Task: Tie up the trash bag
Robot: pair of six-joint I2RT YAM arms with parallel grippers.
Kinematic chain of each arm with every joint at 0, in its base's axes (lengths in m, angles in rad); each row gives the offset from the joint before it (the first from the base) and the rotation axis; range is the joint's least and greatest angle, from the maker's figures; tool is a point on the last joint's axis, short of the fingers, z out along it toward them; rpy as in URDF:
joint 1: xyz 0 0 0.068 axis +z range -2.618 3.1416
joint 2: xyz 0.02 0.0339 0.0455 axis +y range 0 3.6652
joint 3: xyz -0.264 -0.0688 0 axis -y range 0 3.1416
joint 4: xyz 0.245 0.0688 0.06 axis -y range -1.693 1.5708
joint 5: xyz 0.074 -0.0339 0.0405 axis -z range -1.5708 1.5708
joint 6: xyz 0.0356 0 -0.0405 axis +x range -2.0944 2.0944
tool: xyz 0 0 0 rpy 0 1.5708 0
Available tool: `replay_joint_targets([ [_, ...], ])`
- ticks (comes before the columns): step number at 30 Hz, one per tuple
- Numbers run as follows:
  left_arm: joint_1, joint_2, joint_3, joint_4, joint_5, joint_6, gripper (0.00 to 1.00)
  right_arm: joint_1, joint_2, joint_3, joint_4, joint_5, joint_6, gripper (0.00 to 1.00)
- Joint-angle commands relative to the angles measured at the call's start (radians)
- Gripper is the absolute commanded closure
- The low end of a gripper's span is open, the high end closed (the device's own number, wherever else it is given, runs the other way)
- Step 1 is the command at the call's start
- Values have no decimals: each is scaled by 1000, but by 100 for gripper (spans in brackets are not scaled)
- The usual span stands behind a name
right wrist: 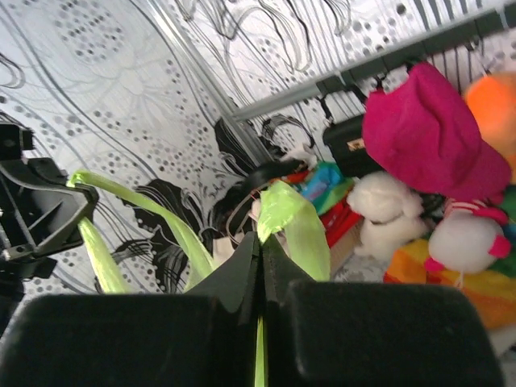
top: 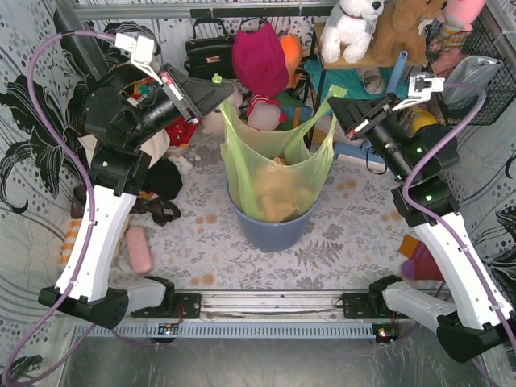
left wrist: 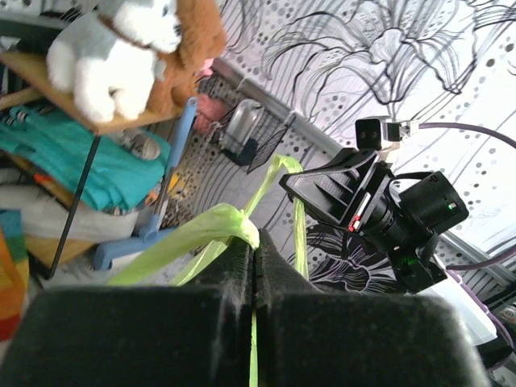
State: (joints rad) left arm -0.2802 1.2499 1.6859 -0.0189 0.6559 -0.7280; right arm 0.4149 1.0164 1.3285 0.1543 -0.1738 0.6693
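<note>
Floral-print tabletop [top: 347, 242] up front, w/ round blue-grey bin [top: 272, 232] at centre. Inside bin: trash bag [top: 278, 177], light green, tan paper scraps showing thru, two top corners standing up & apart above bin rim. At bag's upper left corner: left gripper [top: 230, 98], jaws pressed fully together on the plastic, green strip bunched at fingertips in left wrist view. At upper right corner: right gripper [top: 332, 107], jaws likewise closed tight, pinching green film. Grips on opposite sides of bag mouth. Further back: magenta cap [top: 260, 56], white & brown stuffed animals [top: 379, 24].
</note>
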Motion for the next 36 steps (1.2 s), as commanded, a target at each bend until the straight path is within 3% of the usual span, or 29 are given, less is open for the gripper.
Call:
replay_joint_targets([
  [1, 22, -56, -50, 2, -75, 10, 100, 1, -26, -36, 98, 41, 28, 100],
  [7, 47, 45, 188, -1, -3, -12, 100, 1, 84, 209, 106, -31, -8, 100],
  [11, 47, 103, 304, 81, 85, -83, 100, 1, 122, 307, 108, -96, 15, 100],
  [21, 47, 74, 79, 237, 158, -168, 100, 1, 40, 64, 157, -113, 88, 100],
  [26, 47, 110, 63, 261, 165, -191, 100, 1, 30, 38, 162, -109, 92, 100],
  [36, 60, 269, 464, 100, 193, -180, 100, 12, 129, 292, 105, -176, 70, 100],
])
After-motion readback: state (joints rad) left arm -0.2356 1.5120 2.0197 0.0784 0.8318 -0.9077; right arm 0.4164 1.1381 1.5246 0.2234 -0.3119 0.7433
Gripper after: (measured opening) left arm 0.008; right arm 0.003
